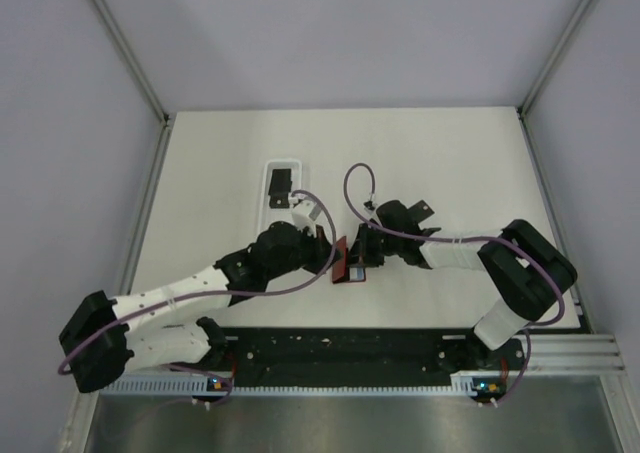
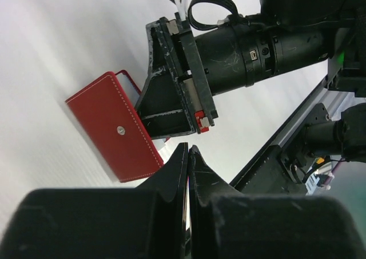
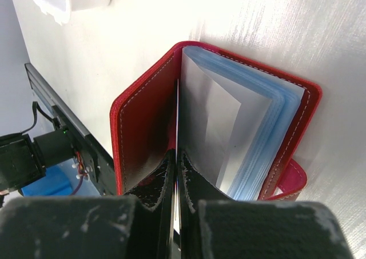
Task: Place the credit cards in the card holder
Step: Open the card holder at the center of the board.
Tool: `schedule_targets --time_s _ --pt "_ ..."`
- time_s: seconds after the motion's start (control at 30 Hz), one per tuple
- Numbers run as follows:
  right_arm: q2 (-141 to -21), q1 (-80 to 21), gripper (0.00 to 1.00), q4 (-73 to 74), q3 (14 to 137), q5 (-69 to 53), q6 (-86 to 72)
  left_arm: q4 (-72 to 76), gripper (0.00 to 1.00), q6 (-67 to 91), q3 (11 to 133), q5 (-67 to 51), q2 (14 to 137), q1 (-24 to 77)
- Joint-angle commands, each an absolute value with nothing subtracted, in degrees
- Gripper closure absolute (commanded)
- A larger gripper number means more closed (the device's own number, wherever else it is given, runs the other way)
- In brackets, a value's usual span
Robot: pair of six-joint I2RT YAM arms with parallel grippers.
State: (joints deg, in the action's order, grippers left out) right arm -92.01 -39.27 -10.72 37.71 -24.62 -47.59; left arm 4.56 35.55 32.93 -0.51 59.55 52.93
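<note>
The red card holder [image 1: 343, 261] stands open at mid-table between my two grippers. In the right wrist view its red cover [image 3: 143, 110] and pale blue-grey sleeves [image 3: 269, 133] fan out. My right gripper [image 3: 176, 153] is shut on a thin leaf just inside the left cover; I cannot tell whether a card sits in it. My left gripper [image 2: 189, 150] is shut with nothing visible between the fingers, just left of the holder's closed red side [image 2: 114, 133]. One black credit card [image 1: 280, 182] lies in the white tray [image 1: 270, 208].
The white tray also shows at the top left of the right wrist view [image 3: 57, 10]. A black rail [image 1: 340, 348] runs along the near table edge. A purple cable loop [image 1: 352, 188] rises behind the right wrist. Grey walls close in both sides.
</note>
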Motion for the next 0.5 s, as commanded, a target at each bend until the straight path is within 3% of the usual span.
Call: schedule_targets --time_s 0.0,0.47 --pt "-92.64 -39.9 1.0 -12.48 39.99 -23.73 -47.11 9.14 1.0 33.22 37.35 -5.27 65.99 52.91" --pt "-94.13 -39.9 1.0 -15.03 39.55 -25.84 -47.72 11.86 1.0 31.64 37.89 -8.87 71.81 53.61"
